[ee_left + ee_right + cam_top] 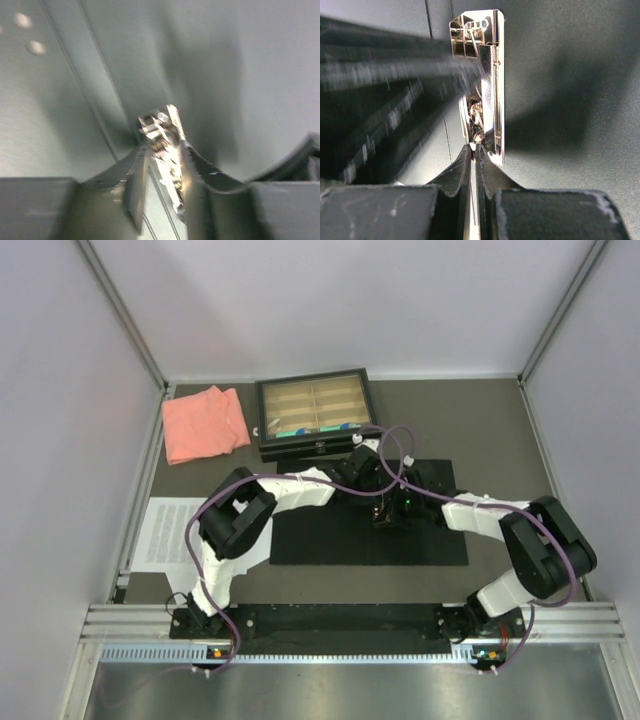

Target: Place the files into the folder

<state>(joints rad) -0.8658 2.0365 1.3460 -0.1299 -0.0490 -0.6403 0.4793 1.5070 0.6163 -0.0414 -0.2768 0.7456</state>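
Files (170, 530) lay by the left edge of the bench (480, 430), none yet inside the open folder (330, 540). Left gripper (162, 165) stood parted around its clip (487, 75); right gripper (475, 150) was clenched at the clip's end.

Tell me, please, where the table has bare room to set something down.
Bare: far right corner between tray and right wall, and the strip between cloth and files. Crowded: the folder's middle, where left hand and right hand meet.

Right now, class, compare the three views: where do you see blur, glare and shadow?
Top external: sharp, evenly lit, the flat matte-black open folder clear. Left wrist: soft all over, the shiny metal clip smeared. Right wrist: that clip crisp with bright glare, a dark shadow right of it, streaky blur across the left.
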